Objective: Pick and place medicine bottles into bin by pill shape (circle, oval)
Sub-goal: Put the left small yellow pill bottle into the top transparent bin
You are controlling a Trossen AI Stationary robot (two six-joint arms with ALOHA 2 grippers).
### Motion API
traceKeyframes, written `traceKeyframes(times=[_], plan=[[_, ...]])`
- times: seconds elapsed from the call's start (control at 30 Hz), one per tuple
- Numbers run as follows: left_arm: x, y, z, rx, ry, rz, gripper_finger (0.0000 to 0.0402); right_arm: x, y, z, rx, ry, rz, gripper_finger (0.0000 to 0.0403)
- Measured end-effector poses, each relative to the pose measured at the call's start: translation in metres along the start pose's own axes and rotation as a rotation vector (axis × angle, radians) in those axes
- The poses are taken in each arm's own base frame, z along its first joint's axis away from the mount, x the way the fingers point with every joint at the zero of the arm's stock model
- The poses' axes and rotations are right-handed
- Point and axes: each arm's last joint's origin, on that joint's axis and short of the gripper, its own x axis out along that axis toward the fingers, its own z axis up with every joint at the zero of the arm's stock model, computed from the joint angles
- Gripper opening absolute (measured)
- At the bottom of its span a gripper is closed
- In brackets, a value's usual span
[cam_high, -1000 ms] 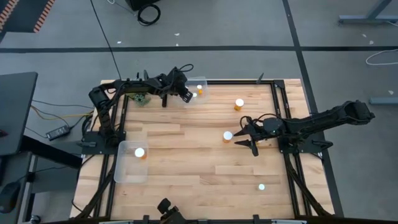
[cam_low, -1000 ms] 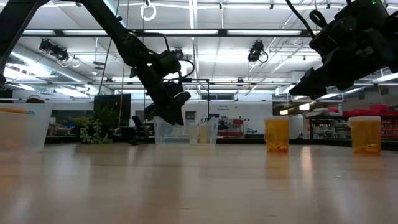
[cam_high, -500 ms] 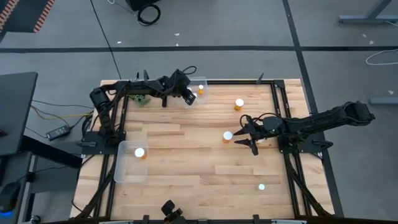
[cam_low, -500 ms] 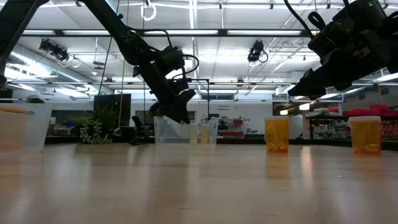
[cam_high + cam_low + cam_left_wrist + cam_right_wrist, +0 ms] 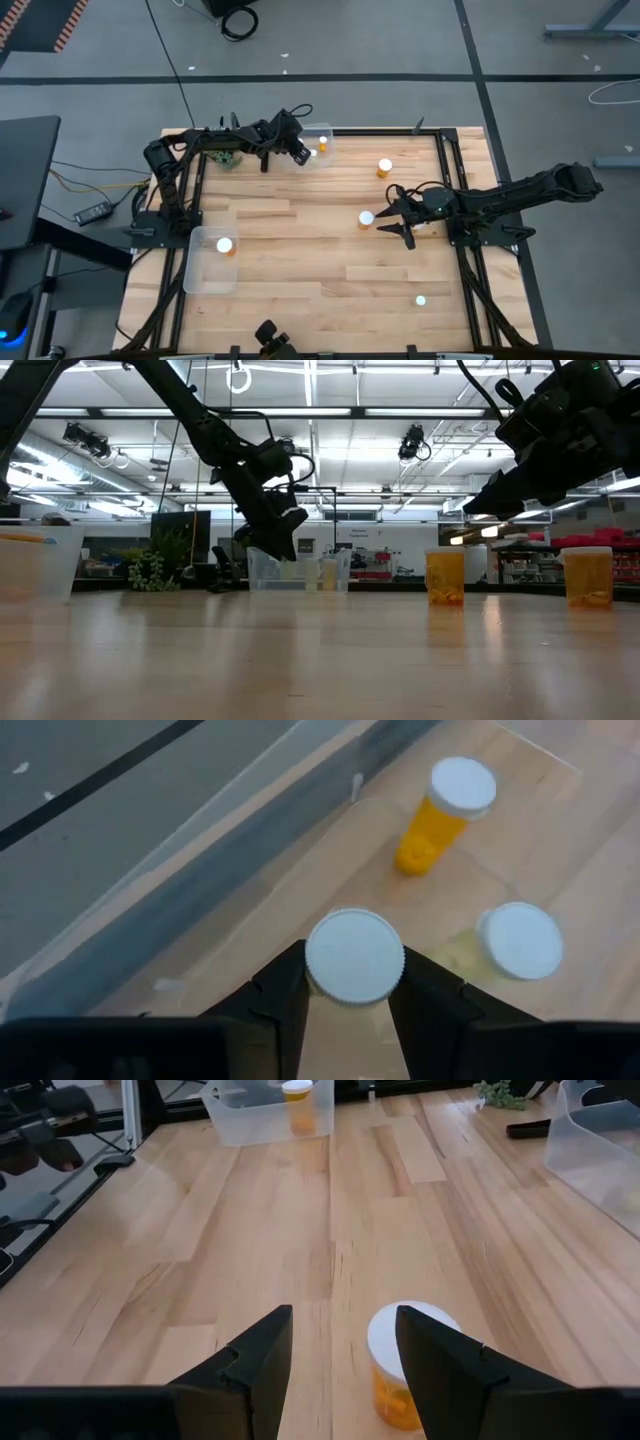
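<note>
My left gripper point(image 5: 299, 152) hangs over the clear far bin point(image 5: 318, 133), shut on a white-capped medicine bottle point(image 5: 354, 957). On the bin's floor below stand an amber bottle point(image 5: 447, 810) and another white-capped one point(image 5: 518, 940). My right gripper point(image 5: 390, 216) hovers open at mid-table; a bottle point(image 5: 408, 1363) stands on the wood just ahead of its fingers, closer to one of them, untouched. More bottles stand on the table at the far right point(image 5: 385, 167) and near right point(image 5: 420, 300). One sits in the near-left bin point(image 5: 224, 244). My left gripper pinches the bottle at its capped end point(image 5: 354, 982) between the two fingers point(image 5: 288, 982). The cap faces the wrist camera and hides the body. The fingers slant down from the table's left. The bottle is lifted clear, above the far bin's floor.
A small green plant point(image 5: 228, 160) stands at the far left, beside the left arm. The near-left bin point(image 5: 205, 272) sits by the table's left edge. A dark frame rail point(image 5: 455, 190) runs along the right side. Bare wood lies between the bins and mid-table.
My left gripper has swayed a little over the far bin and come back to where it was, still shut on the bottle.
</note>
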Motion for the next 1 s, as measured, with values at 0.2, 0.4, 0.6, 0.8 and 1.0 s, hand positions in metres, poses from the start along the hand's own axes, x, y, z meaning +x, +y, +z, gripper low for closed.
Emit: traceKeyframes(times=[0.2,0.4,0.6,0.8,1.0], plan=[[-0.0001,-0.0007,-0.0005,0.001,0.005,-0.003,0.0131,0.0,0.0,0.0,0.0,0.0,0.0,0.0186],[0.0,-0.0004,-0.0005,0.001,0.004,-0.002,0.0131,0.0,0.0,0.0,0.0,0.0,0.0,0.0186],[0.0,-0.0004,-0.0005,0.002,0.005,-0.002,0.0132,0.0,0.0,0.0001,0.001,0.0,0.001,0.0186],[-0.0002,-0.0014,-0.0013,0.029,0.011,-0.004,0.0139,0.0,0.0,0.0002,0.002,0.0,0.001,0.0186],[-0.0003,-0.0028,-0.0008,0.032,0.005,-0.007,0.013,0.0,0.0,0.0001,0.003,0.0,0.001,0.0186]])
